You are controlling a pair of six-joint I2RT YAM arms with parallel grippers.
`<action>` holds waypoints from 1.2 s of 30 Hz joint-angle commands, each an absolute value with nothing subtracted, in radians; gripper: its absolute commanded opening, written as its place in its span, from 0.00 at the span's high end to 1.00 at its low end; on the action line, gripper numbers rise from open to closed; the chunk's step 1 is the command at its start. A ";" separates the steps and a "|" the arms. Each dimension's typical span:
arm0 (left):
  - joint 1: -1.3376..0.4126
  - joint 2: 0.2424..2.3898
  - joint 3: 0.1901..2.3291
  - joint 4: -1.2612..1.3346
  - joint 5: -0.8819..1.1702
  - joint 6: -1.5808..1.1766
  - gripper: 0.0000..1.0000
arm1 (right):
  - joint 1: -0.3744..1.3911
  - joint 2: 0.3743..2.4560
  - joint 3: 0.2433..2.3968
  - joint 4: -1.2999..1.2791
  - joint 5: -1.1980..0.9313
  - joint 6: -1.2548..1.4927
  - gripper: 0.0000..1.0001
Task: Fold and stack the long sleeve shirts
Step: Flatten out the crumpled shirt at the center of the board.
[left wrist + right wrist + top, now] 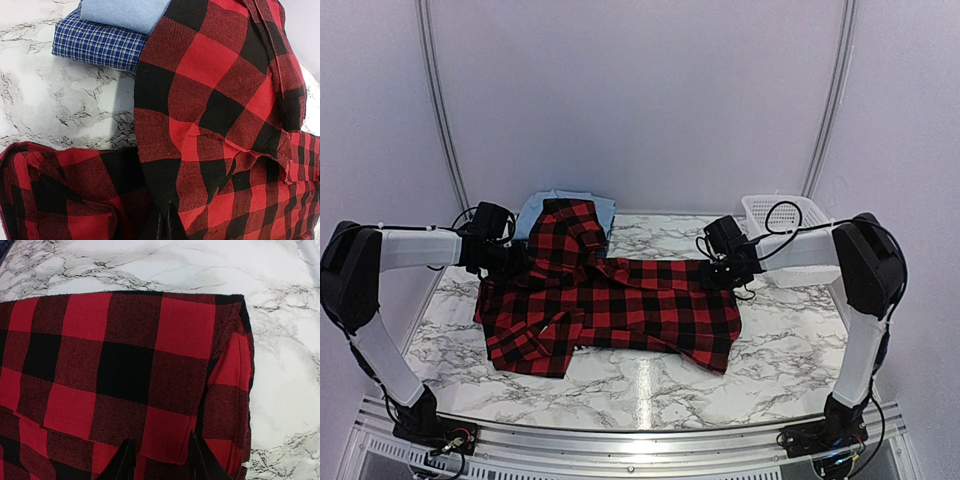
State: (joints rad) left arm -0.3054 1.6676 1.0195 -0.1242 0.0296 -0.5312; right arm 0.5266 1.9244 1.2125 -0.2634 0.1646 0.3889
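Note:
A red-and-black plaid shirt (620, 305) lies spread on the marble table (770, 350), and one part of it is drawn up over the far left (570, 235). My left gripper (510, 258) is shut on that plaid cloth (210, 100); in the left wrist view its jaws (170, 222) pinch a fold. Behind it a light blue shirt (125, 12) lies folded on a dark blue checked one (95, 45). My right gripper (732, 265) is at the shirt's far right edge. Its fingers (125, 462) stand apart over flat plaid cloth (125, 365), so the gripper (161, 460) is open.
A white mesh basket (760, 203) stands at the back right, partly behind the right arm. Bare marble shows to the right of the shirt's hem (285, 365) and in front of the shirt (640, 385). White walls enclose the table.

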 commanded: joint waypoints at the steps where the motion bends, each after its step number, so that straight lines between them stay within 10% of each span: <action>1: -0.300 1.664 1.052 -0.114 0.039 -0.523 1.00 | 0.528 1.888 1.187 -0.273 0.174 0.420 0.68; 36: -0.301 1.681 1.087 -0.114 0.040 -0.518 1.00 | 0.485 1.930 1.234 -0.252 0.099 0.419 0.99</action>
